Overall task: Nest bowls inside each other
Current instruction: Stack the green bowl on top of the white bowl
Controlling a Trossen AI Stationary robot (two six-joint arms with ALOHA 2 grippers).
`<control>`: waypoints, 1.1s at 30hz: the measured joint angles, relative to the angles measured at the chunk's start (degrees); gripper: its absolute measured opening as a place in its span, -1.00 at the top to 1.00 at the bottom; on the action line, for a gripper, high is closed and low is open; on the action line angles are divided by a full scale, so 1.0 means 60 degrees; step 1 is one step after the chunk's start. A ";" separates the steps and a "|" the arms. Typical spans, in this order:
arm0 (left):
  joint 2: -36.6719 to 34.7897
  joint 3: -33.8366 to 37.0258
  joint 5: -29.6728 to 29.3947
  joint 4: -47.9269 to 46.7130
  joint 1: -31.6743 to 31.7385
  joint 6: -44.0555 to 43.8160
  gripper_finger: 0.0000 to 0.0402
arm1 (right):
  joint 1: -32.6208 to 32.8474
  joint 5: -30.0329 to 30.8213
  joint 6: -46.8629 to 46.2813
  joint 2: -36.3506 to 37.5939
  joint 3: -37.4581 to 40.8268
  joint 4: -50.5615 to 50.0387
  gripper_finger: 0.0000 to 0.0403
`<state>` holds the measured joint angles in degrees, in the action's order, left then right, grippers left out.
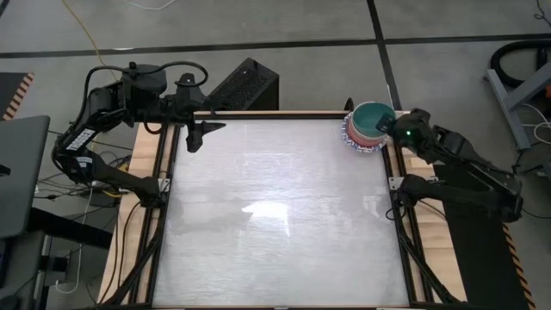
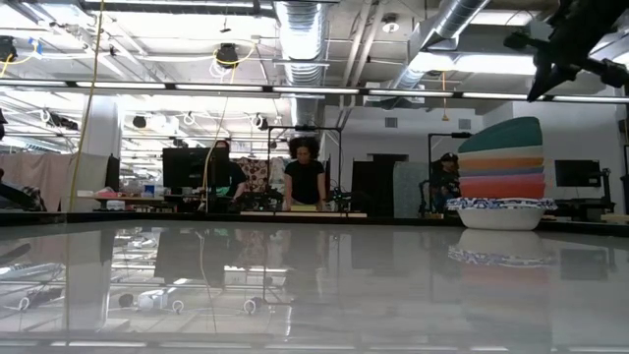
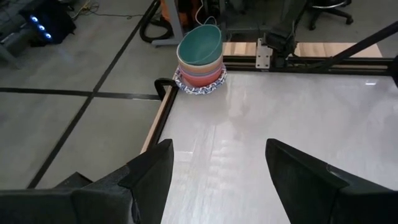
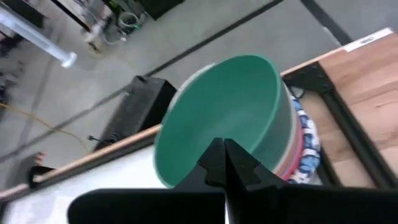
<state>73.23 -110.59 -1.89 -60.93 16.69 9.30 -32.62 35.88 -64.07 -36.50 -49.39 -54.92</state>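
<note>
Spanning most of the high view, the pale glossy table [image 1: 275, 224] sits inside a dark metal frame with wooden strips along its sides. The left arm waits over the table's far left corner, its gripper [image 1: 195, 138] hanging above the surface with the fingers [image 3: 149, 177] partly open and nothing between them. The right arm reaches in from the right edge toward the far right corner, and the right gripper [image 4: 225, 163] is closed tight, its two tips pressed together with nothing pinched, held just beside the rim of the teal bowl [image 4: 224, 112]; whether the tips touch that rim cannot be told. The stack of bowls [image 1: 368, 127] stands in the far right corner of the table, close to the frame. At its base is a white bowl with a blue patterned rim [image 2: 499, 211], and above it the plain bowls sit nested one in another, showing red, pink, orange, blue and cream bands, with the teal bowl on top, tilted rather than level. Beyond the table, in the low view, a person [image 2: 305, 182] in dark clothes stands in the workshop.
</note>
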 joint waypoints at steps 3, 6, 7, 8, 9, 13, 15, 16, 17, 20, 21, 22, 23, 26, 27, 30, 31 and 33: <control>0.0000 0.0000 0.0000 0.0005 0.0000 -0.0004 -0.22 | 0.0000 0.0040 0.0007 -0.0244 -0.0003 -0.0279 0.96; 0.0000 0.0000 0.0000 0.0065 -0.0001 0.0007 -0.22 | 0.0000 0.0037 0.0015 -0.0546 -0.0003 -0.0334 0.96; 0.0000 0.0000 0.0000 0.0088 -0.0001 0.0006 -0.22 | 0.0000 0.0026 0.0015 -0.0647 -0.0003 -0.0335 0.96; 0.0000 0.0000 0.0000 0.0095 0.0000 0.0005 -0.22 | 0.0000 0.0010 0.0014 -0.0743 -0.0003 -0.0345 0.96; 0.0000 0.0000 0.0000 0.0089 0.0001 0.0004 -0.22 | -0.0004 0.0007 0.0011 -0.0839 -0.0003 -0.0348 0.96; 0.0000 0.0000 0.0000 0.0076 0.0003 -0.0041 -0.22 | -0.0004 -0.0099 -0.0069 -0.1127 -0.0003 -0.0394 0.96; 0.0000 0.0000 0.0000 0.0048 0.0000 -0.0092 -0.22 | -0.0004 -0.0172 -0.0055 -0.1242 -0.0003 -0.0448 0.96; 0.0000 0.0000 0.0000 0.0023 0.0001 -0.0120 -0.22 | -0.0004 -0.0182 -0.0059 -0.1286 -0.0003 -0.0526 0.96; 0.0000 0.0000 0.0000 -0.0007 0.0002 -0.0129 -0.22 | 0.0000 -0.0196 -0.0059 -0.1342 -0.0003 -0.0632 0.96; 0.0000 0.0000 0.0000 -0.0074 0.0003 -0.0144 -0.22 | 0.0081 -0.0205 -0.0008 -0.1538 -0.0003 -0.0809 0.96; 0.0000 0.0000 0.0000 -0.0104 0.0003 -0.0160 -0.22 | 0.0141 -0.0204 -0.0007 -0.1609 -0.0003 -0.0851 0.96; 0.0000 0.0000 0.0000 -0.0131 0.0003 -0.0171 -0.22 | 0.0207 -0.0200 0.0001 -0.1674 -0.0003 -0.0842 0.96; 0.0000 0.0000 0.0000 -0.0146 0.0003 -0.0175 -0.22 | 0.0265 -0.0193 0.0012 -0.1751 -0.0001 -0.0825 0.96; 0.0000 0.0000 0.0000 -0.0160 0.0001 -0.0168 -0.22 | 0.0407 -0.0207 0.0018 -0.2011 0.0000 -0.0836 0.96; 0.0000 0.0000 0.0000 -0.0160 0.0001 -0.0168 -0.22 | 0.0458 -0.0211 0.0015 -0.2103 -0.0003 -0.0843 0.96; 0.0000 0.0000 0.0000 -0.0157 -0.0001 -0.0168 -0.22 | 0.0596 -0.0204 0.0013 -0.2297 -0.0001 -0.0788 0.96; 0.0000 0.0000 0.0000 -0.0157 0.0003 -0.0168 -0.22 | 0.0643 -0.0198 -0.0006 -0.2323 0.0001 -0.0759 0.96; 0.0000 0.0000 0.0000 -0.0157 0.0003 -0.0193 -0.22 | 0.0724 -0.0126 -0.0057 -0.2311 0.0001 -0.0617 0.96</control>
<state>73.23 -110.59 -1.89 -61.87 16.71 8.14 -28.28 35.12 -64.42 -50.36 -49.39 -58.62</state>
